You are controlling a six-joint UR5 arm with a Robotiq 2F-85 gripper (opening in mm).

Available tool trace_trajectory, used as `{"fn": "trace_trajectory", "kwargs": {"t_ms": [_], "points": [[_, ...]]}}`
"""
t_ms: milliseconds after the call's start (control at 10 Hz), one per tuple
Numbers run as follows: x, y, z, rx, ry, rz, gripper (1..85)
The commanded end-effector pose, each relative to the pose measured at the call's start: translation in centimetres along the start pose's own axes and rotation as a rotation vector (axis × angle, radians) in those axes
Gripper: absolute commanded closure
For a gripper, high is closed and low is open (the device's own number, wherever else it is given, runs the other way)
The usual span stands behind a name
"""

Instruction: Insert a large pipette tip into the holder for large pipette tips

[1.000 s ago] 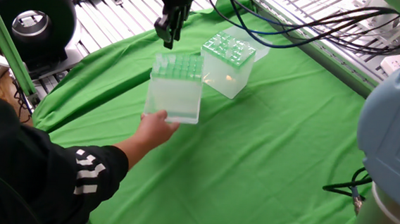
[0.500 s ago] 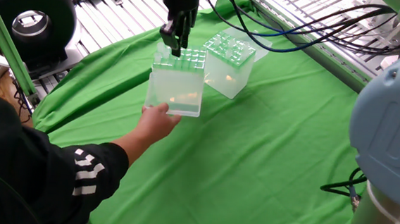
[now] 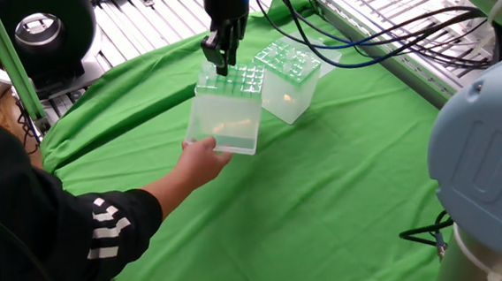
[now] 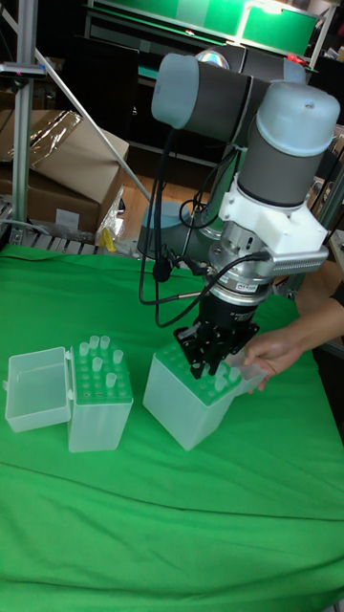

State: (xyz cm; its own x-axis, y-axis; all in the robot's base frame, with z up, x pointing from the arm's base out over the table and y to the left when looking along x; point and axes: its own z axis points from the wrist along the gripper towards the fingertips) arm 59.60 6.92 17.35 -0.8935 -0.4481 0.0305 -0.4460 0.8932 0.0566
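The gripper (image 4: 212, 359) sits low over the green top plate of the holder for large pipette tips (image 4: 196, 409), at the plate's corner on the side away from the person's hand (image 3: 202, 157). Its two fingers stand close together, but neither view shows clearly what, if anything, is pinched between them: I cannot tell whether they are closed on the large pipette tip or merely narrow. The tip itself cannot be made out at the fingertips (translucent plastic against translucent plastic, and small in both pictures), so its place is uncertain; if it is held, it would be directly above or partly inside a hole near that corner.

The person's hand grips the holder's open lid, on the side opposite the gripper, steadying or shifting the box. The holder looks slightly tilted in the tall view. The other tip box (image 4: 99, 400), with clear tips standing up from its paler top and its lid (image 4: 36, 387) swung open, stands beside the holder on the green cloth (image 4: 172, 535), on the far side from the hand.

Judging by this, the work is at the insertion step: the tool is aligned over the grid and down at plate level. The next move calls for a straight descent into a single hole with the box held still, then opening the fingers and lifting clear without dragging the tip back out.
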Motion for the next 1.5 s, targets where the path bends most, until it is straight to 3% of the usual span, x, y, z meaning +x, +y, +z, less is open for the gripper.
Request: {"fn": "trace_trajectory", "kwargs": {"t_ms": [0, 400, 600, 800, 1200, 1300, 1400], "points": [[0.0, -0.2, 0.1, 0.006, 0.005, 0.038, 66.3], [0.6, -0.2, -0.6, 0.029, 0.015, 0.070, 75.0], [1.8, 0.4, -3.1, 0.032, 0.036, 0.093, 79.3], [3.0, 0.9, -7.2, 0.024, 0.073, 0.094, 81.7], [4.6, 2.0, -13.8, 0.012, 0.115, 0.087, 83.7], [4.6, 2.1, -14.6, 0.010, 0.119, 0.087, 84.0], [4.0, 1.9, -14.3, 0.011, 0.103, 0.085, 84.3]]}}
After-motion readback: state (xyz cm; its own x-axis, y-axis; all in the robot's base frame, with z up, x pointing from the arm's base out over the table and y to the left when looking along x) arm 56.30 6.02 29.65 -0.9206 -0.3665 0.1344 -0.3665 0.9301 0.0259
